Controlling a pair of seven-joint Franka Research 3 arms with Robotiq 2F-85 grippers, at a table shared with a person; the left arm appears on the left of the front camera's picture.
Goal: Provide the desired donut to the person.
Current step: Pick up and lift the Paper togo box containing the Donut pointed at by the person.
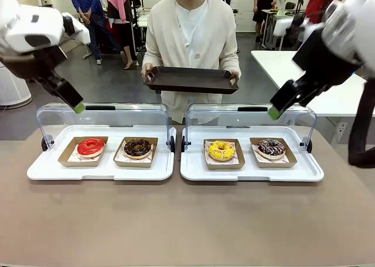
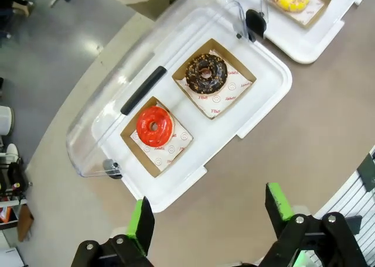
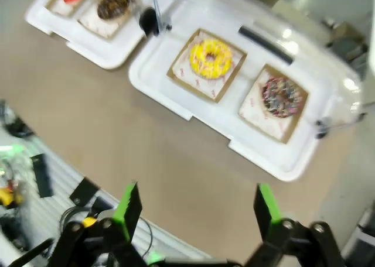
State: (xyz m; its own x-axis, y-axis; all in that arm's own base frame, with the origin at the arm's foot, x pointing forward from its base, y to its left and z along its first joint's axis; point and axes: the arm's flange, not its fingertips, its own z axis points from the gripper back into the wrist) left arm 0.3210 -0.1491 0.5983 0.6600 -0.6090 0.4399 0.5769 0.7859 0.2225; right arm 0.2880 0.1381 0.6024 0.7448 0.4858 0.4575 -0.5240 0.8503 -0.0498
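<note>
Four donuts lie in brown paper trays on two white trays with raised clear lids. On the left tray [image 1: 41, 172] are a red donut [image 1: 91, 146] and a chocolate donut [image 1: 137, 147]. On the right tray [image 1: 193, 173] are a yellow donut [image 1: 221, 150] and a dark sprinkled donut [image 1: 271, 147]. The person [image 1: 191, 27] stands across the table holding a dark serving tray [image 1: 190, 79]. My left gripper [image 2: 210, 211] hovers open high above the left tray. My right gripper [image 3: 198, 205] hovers open high above the right tray. Both hold nothing.
The brown table [image 1: 187, 220] has free room in front of the trays. The clear lids [image 1: 102, 117] stand tilted back behind the donuts. A white table [image 1: 310, 79] stands at the back right, with bystanders farther off.
</note>
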